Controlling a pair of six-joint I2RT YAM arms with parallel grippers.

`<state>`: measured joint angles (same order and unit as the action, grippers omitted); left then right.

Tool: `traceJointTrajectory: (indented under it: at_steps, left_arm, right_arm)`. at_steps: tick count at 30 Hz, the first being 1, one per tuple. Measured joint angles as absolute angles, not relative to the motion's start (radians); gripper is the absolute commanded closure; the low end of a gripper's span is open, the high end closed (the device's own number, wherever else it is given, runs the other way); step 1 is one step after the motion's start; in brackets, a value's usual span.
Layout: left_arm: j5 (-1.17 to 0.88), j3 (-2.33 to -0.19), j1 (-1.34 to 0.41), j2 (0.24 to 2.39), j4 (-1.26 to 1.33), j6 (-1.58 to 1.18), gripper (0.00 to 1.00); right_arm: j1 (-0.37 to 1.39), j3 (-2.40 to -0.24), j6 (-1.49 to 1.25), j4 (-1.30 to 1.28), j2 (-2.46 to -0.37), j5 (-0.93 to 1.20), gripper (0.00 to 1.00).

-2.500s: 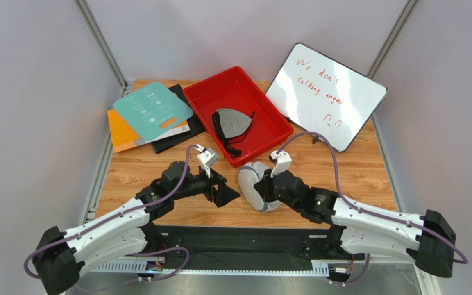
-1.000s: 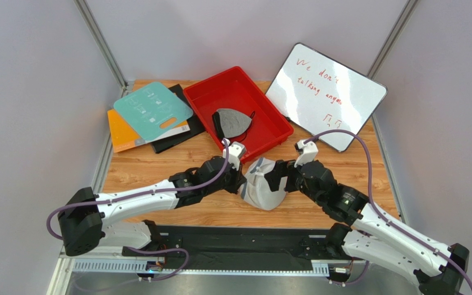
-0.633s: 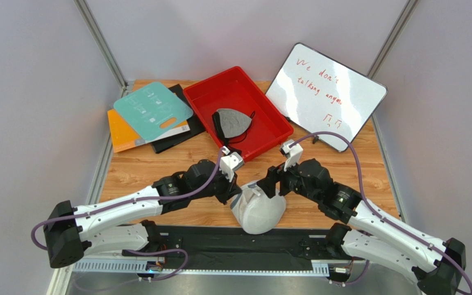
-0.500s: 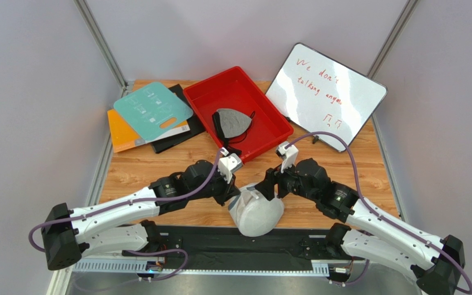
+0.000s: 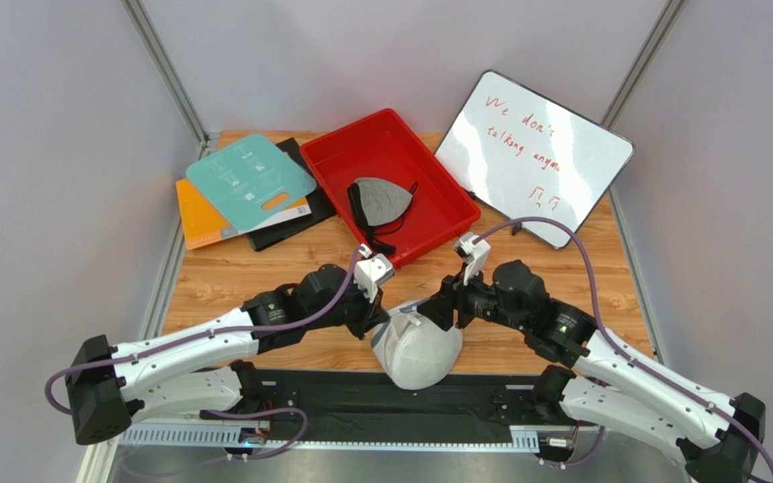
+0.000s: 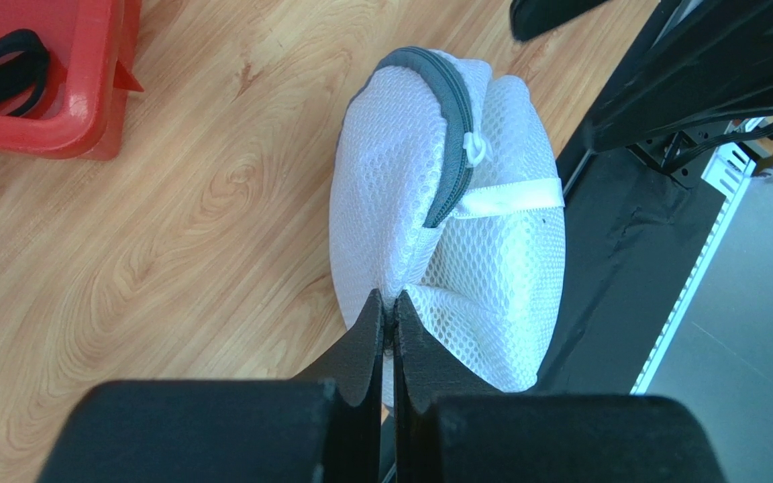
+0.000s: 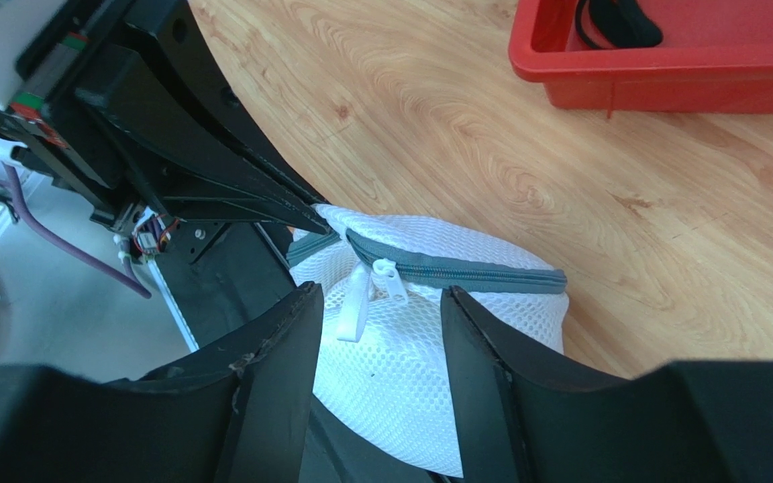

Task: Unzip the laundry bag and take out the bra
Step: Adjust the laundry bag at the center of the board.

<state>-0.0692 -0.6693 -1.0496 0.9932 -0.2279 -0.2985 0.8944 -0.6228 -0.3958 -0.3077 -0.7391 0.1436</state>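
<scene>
top external / bag: laundry bag [image 5: 418,350] sits at the near desk edge, partly over the black strip [image 5: 310,387]. It is caught between both sets of jaws, left jaws at its left side, right jaws at its upper right.
top external / bra: beige bra not visible, judged to be inside the bag. The grey bra [image 5: 380,199] in the red tray [image 5: 385,151] is well beyond the jaws and is not the target.
left wrist / left jaws: closed, pinching a fold of white mesh right at the tips. The grey zipper band [image 6: 456,111] arcs away ahead of the pinch, with the zipper pull [image 6: 475,149] on it, apart from the tips.
right wrist / right jaws: open, holding nothing. The zipper pull [image 7: 387,270] lies in the gap just ahead, and the white tab [image 7: 353,307] hangs right beside it.
step: right jaws take the pull, with the left pinch as anchor.
do it well: close on the small pull only, not the tab or mesh. Then draw along the band, away from the left pinch and low to the bag, so the mesh goes taut.
risk: the pull is tiny and likely to slip, and the bag may drag off the desk edge.
</scene>
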Motion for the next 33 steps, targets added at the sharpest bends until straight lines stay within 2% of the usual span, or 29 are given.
traceJointTrajectory:
  at_steps: [18,21,23,33]
  left_arm:
    - [-0.071,-0.666,-1.050,0.976,-0.228,-0.301,1.00]
    - [-0.078,-0.665,-1.050,0.976,-0.227,-0.301,1.00]
    - [-0.084,-0.662,-1.049,0.975,-0.224,-0.300,1.00]
    - [-0.095,-0.647,-1.049,0.961,-0.218,-0.300,1.00]
  right_arm:
    - [0.910,-0.621,-0.441,-0.273,-0.879,0.193,0.55]
    - [0.910,-0.620,-0.444,-0.266,-0.886,0.193,0.62]
    - [0.910,-0.620,-0.445,-0.260,-0.897,0.193,0.72]
    - [0.914,-0.620,-0.447,-0.244,-0.931,0.177,0.91]
